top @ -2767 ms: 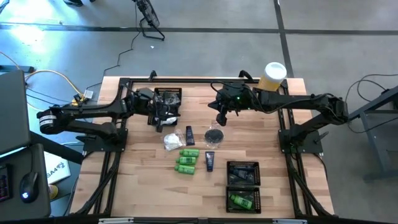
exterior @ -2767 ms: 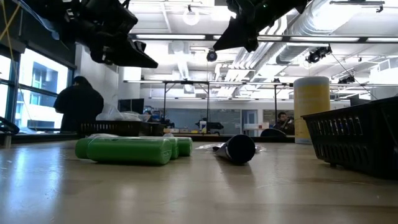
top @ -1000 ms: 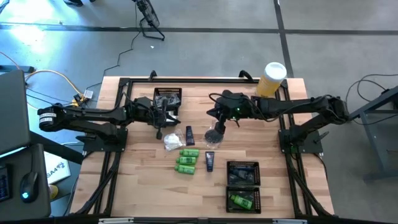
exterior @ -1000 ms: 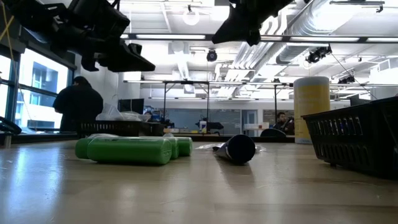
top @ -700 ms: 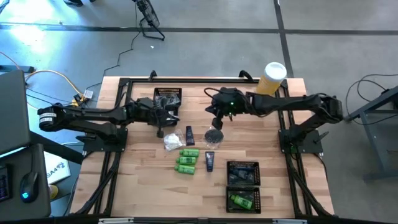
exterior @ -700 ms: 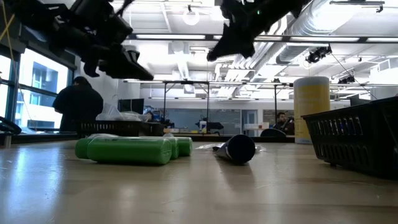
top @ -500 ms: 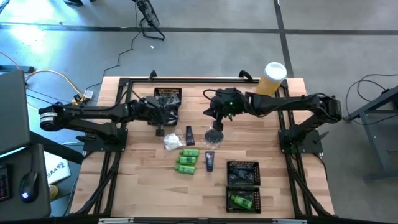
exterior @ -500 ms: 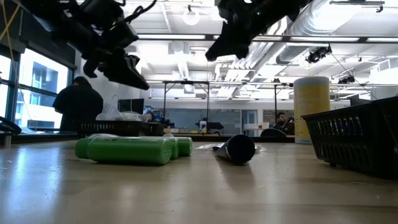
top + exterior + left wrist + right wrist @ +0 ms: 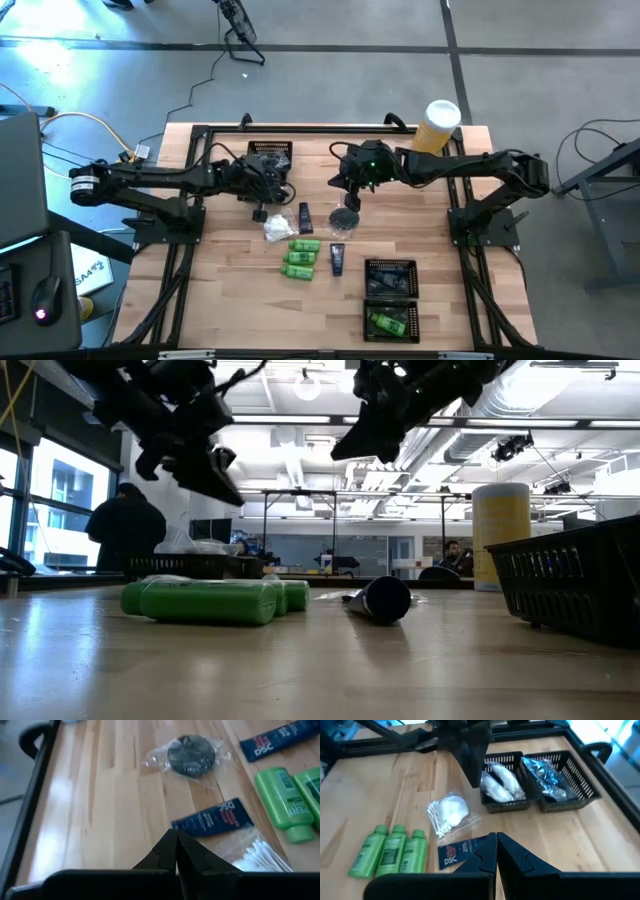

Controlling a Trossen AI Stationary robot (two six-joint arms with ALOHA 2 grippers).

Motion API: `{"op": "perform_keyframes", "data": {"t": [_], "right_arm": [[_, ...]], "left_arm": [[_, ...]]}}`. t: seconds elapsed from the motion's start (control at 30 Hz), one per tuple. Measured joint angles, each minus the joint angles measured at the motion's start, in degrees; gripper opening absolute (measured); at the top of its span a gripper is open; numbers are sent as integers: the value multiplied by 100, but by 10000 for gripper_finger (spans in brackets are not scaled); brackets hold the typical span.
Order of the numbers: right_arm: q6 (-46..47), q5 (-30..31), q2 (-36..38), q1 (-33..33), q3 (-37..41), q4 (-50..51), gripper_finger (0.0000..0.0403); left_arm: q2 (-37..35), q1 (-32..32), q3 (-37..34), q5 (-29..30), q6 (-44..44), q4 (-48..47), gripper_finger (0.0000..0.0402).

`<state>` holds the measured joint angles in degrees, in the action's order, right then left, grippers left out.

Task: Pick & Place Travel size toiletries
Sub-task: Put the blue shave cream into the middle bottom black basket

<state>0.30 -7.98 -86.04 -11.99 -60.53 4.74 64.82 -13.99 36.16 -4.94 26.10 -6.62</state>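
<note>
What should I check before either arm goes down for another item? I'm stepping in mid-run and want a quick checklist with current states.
1. Left end effector empty: ok, shut with nothing between the fingers.
2. Right end effector empty: ok, shut on nothing.
3. End effectors open for a pick: not ok, both are shut.
4. Items within reach on the table: ok; green bottles, blue tube, swab packet and round case lie loose.
5. Back trays have room: cannot tell; both already hold packets.
6. Arms apart: ok, both hang above the table, separated.
</note>
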Motion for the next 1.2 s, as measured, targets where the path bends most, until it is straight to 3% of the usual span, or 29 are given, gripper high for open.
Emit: {"op": "perform_keyframes", "data": {"t": [0.27, 0.6, 0.9, 1.2], "right_arm": [[856, 562, 0, 238, 48, 402, 2], [1476, 1643, 2, 1318, 46, 173, 2], [2639, 2824, 2, 2264, 43, 80, 2], [3101, 3999, -137, 3115, -697, 308, 2]], "left_arm": [[-39, 56, 262, -1, 215, 57, 0], [-37, 54, 262, -211, 213, -122, 0], [-37, 54, 262, -224, 461, -28, 0], [-37, 54, 262, -296, 532, -66, 0]]}}
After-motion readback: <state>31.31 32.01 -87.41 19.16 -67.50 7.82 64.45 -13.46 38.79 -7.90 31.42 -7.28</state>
